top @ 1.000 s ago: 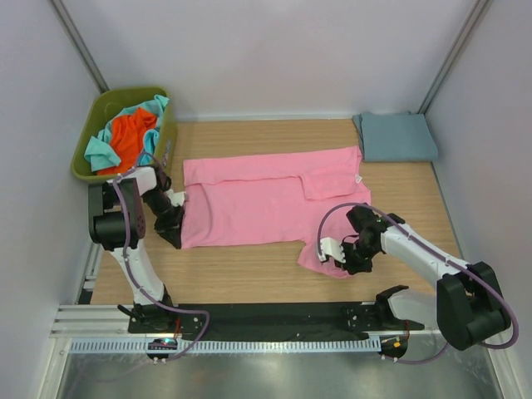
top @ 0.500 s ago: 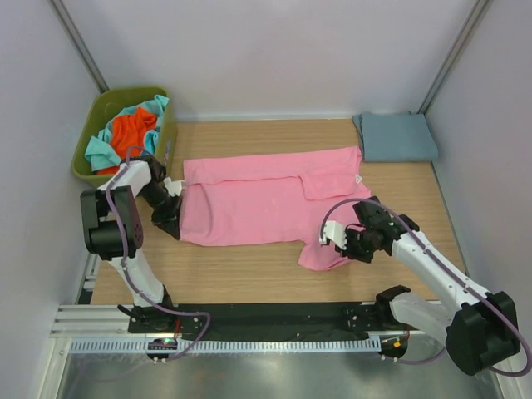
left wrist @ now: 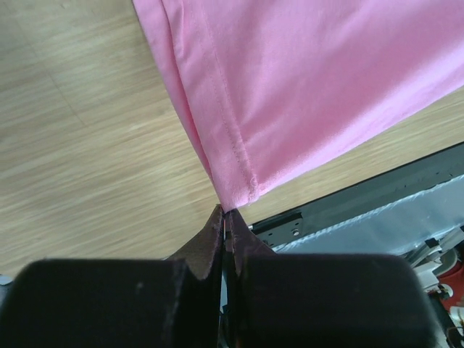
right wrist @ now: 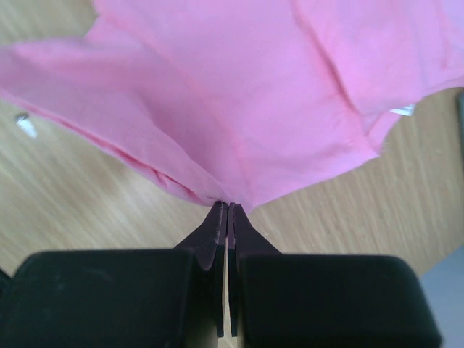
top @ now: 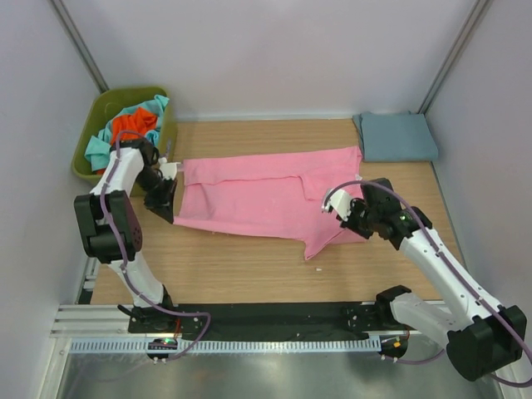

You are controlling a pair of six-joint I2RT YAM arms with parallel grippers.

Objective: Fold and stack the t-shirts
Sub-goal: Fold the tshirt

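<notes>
The left fingers [left wrist: 222,226] were pressed tight together on the near left corner of the pink t-shirt [top: 258,195]. Only the hemmed tip of that corner sat between them, and the rest of the cloth spread away from them. The right fingers [right wrist: 224,215] were also pressed tight together, pinching the pink t-shirt along its near edge, close to its right end. The cloth fanned out from that pinch with soft folds in it.

From above, the near edge of the pink t-shirt ran from one pair of fingers to the other. Just left of the right fingers a flap of the pink cloth hung down to a point, closer to the arms than any other part. The wooden surface [top: 249,262] showed bare on the near side of the pink t-shirt.

The far half of the pink t-shirt lay flat on the surface, with one sleeve folded in on the right part.

Past the pink t-shirt's far right corner lay the blue-grey t-shirt [top: 397,137], folded into a neat block and very close to that corner.

Past the pink t-shirt's far left corner stood a green bin [top: 83,169]. In it lay the orange t-shirt [top: 131,129] and the teal t-shirt [top: 96,151], bunched up together.
</notes>
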